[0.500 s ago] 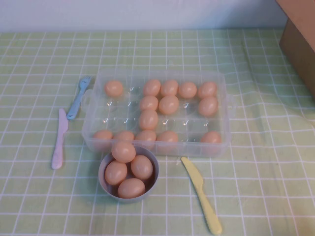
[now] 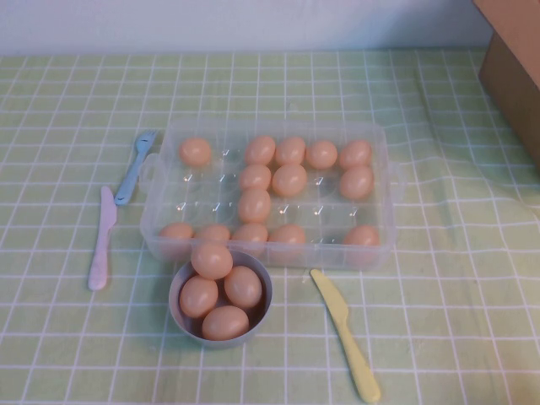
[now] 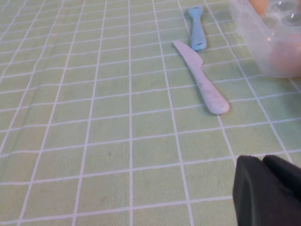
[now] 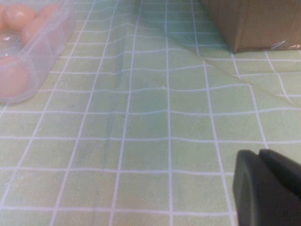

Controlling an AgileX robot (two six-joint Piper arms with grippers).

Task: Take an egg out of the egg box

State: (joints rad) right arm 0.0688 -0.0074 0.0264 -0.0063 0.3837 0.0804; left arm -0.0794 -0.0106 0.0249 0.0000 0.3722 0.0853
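Sitting in the clear egg box mid-bench are the eggs, one egg near its centre. Four more fill a small grey bowl just in front. The left end effector is closed, empty, low over the cloth near a pink knife. The right end effector hovers beside the box; it is closed and empty.

A clear plastic egg box sat mid-frame, lidless, holding peach-tan eggs; one egg lay near its centre.

Eggs in the egg box, four in a bowl.
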